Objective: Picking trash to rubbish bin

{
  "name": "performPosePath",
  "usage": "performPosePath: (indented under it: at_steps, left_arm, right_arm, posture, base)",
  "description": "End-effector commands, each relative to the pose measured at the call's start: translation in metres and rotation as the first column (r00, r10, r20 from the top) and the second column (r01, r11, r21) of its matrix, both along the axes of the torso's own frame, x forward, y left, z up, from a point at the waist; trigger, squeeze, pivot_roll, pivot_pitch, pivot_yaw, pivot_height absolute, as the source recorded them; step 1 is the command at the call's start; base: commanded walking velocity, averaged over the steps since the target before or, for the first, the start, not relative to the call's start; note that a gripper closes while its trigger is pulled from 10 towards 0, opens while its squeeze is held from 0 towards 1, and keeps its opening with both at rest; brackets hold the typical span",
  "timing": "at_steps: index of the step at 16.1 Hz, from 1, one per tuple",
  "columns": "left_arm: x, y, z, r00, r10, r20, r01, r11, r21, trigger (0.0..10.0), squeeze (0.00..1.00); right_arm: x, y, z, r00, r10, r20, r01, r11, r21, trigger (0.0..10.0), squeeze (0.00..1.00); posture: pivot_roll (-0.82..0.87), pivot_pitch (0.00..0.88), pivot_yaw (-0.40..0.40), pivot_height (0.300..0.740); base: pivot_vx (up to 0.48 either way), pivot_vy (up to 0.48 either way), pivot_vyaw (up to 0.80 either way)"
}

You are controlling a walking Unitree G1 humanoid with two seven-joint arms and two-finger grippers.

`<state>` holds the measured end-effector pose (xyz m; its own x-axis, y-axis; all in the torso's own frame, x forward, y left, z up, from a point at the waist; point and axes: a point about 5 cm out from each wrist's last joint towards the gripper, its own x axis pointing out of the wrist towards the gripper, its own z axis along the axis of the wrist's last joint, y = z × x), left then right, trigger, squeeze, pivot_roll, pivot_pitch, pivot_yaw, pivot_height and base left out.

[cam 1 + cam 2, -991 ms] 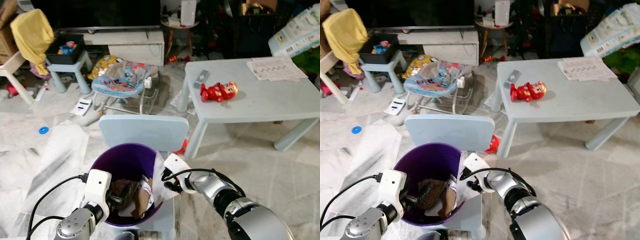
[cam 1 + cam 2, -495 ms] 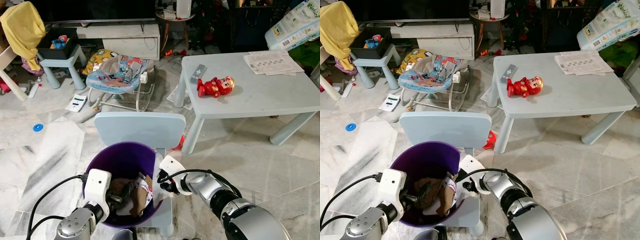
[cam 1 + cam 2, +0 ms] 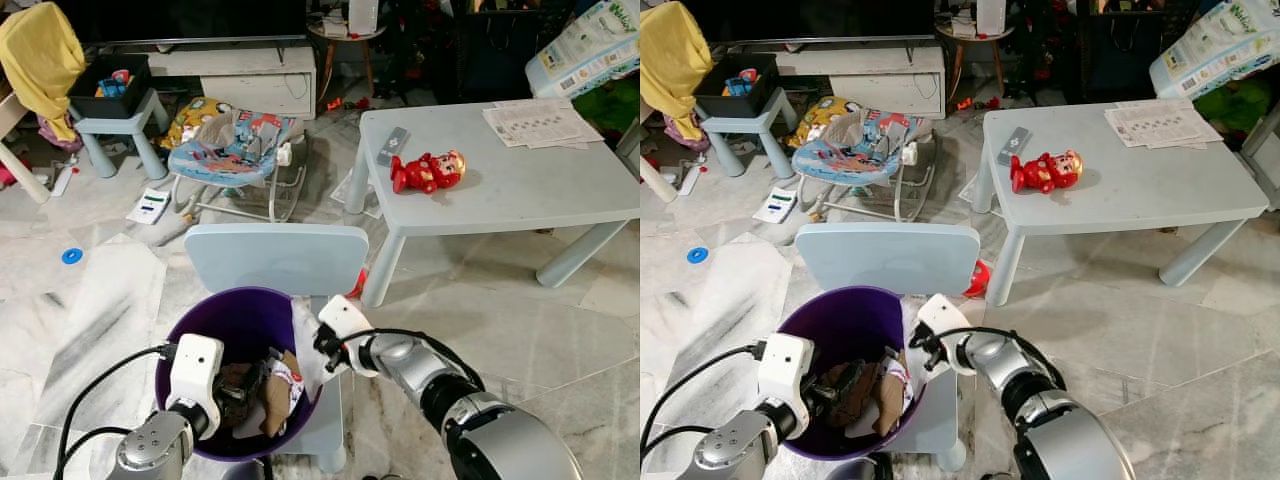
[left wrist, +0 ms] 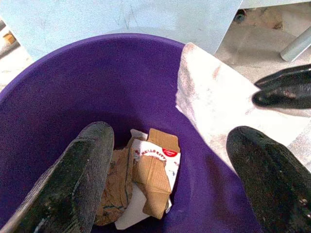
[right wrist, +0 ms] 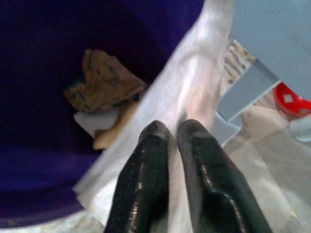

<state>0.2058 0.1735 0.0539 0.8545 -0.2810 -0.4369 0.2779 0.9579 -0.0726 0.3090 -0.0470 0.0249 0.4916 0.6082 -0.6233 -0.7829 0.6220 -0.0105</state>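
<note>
White tissue sheet [image 5: 189, 92], thin and creased, draped over purple plastic bin [image 4: 58, 87] rim; right gripper [image 5: 167, 133] pinches it. Left gripper [image 4: 170, 160] spread wide over crumpled cardboard [image 4: 155, 170].

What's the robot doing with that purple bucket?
It is putting trash away. The right gripper is shut on a white tissue draped over the rim of the purple bin, which stands on a small blue chair. The left gripper is open over the bin, above crumpled brown paper lying at the bottom.
</note>
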Motion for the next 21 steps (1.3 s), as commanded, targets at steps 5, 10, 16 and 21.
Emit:
performPosePath:
  at_steps: [5, 10, 16, 21]
  left_arm:
    - [-0.001, 0.003, -0.005, 1.000, 0.013, -0.019, -0.013, 1.000, 0.015, 10.0, 0.00]
    - [0.000, 0.003, -0.005, 1.000, 0.011, -0.017, -0.011, 1.000, 0.014, 10.0, 0.00]
    - [0.002, 0.001, -0.004, 1.000, 0.013, -0.012, -0.013, 1.000, 0.011, 10.0, 0.00]
    - [0.007, -0.004, 0.004, 0.999, 0.005, 0.032, -0.004, 1.000, -0.016, 10.0, 0.00]
  right_arm:
    - [-0.001, 0.010, 0.007, 0.999, 0.050, -0.016, -0.047, 0.992, 0.113, 0.0, 0.00]
    - [-0.014, 0.019, 0.001, 0.982, 0.171, -0.084, -0.154, 0.972, 0.176, 0.0, 0.00]
    - [-0.002, 0.020, 0.012, 0.998, 0.049, 0.036, -0.054, 0.982, 0.183, 10.0, 1.00]
    - [0.005, 0.017, 0.017, 0.993, -0.049, 0.107, 0.030, 0.984, 0.173, 10.0, 1.00]
  posture:
    - [0.11, 0.155, -0.051, 0.740]
    - [0.11, 0.153, -0.051, 0.740]
    - [0.11, 0.150, -0.054, 0.740]
    - [0.11, 0.151, -0.054, 0.740]
  base:
    - [0.000, 0.000, 0.00]
    - [0.000, 0.000, 0.00]
    - [0.000, 0.000, 0.00]
    - [0.000, 0.000, 0.00]
